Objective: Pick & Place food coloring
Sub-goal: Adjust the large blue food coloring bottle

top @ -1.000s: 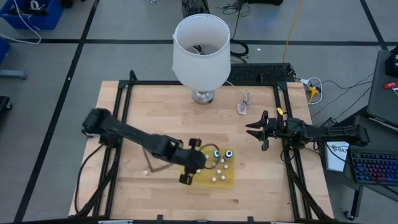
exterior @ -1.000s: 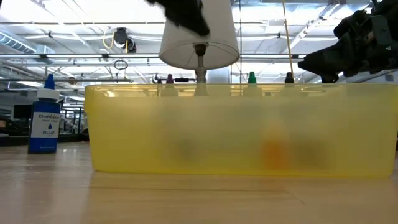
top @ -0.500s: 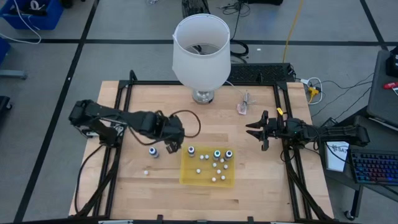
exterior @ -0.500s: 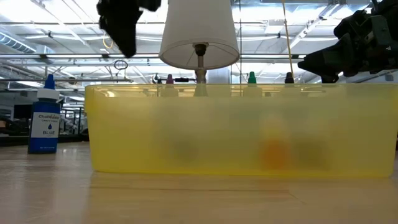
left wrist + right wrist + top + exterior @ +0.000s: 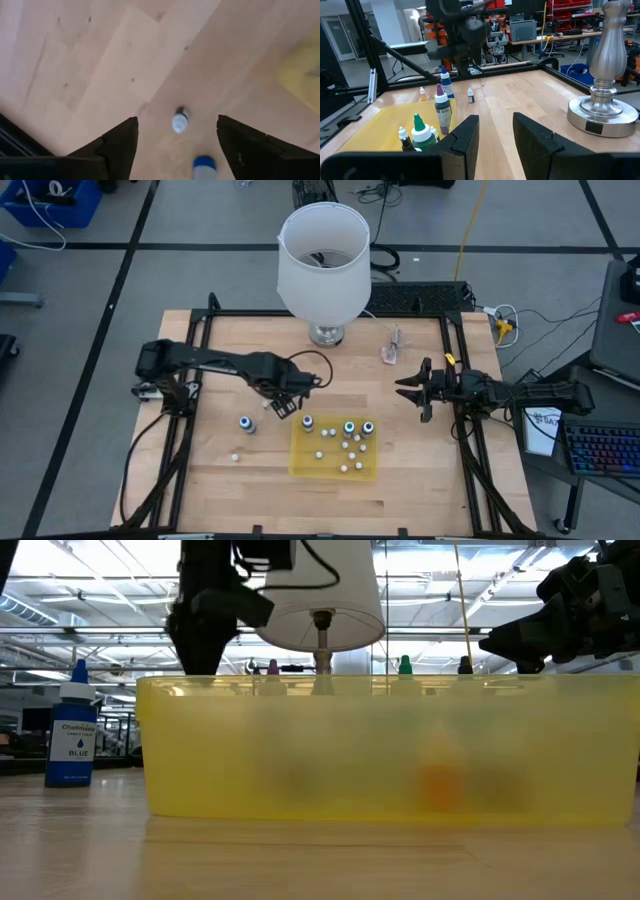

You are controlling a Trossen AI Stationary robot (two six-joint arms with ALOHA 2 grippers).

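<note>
Hovering with its jaws open and empty, the left gripper is above the bare wood, between the blue bottle that stands alone on the table and the yellow tray. In the left wrist view a tiny white-capped bottle lies below it. More food coloring bottles stand inside the tray. The right gripper waits at the right side, jaws also open. The step seems to be between two picks; next the left gripper must go down over one bottle and close.
</note>
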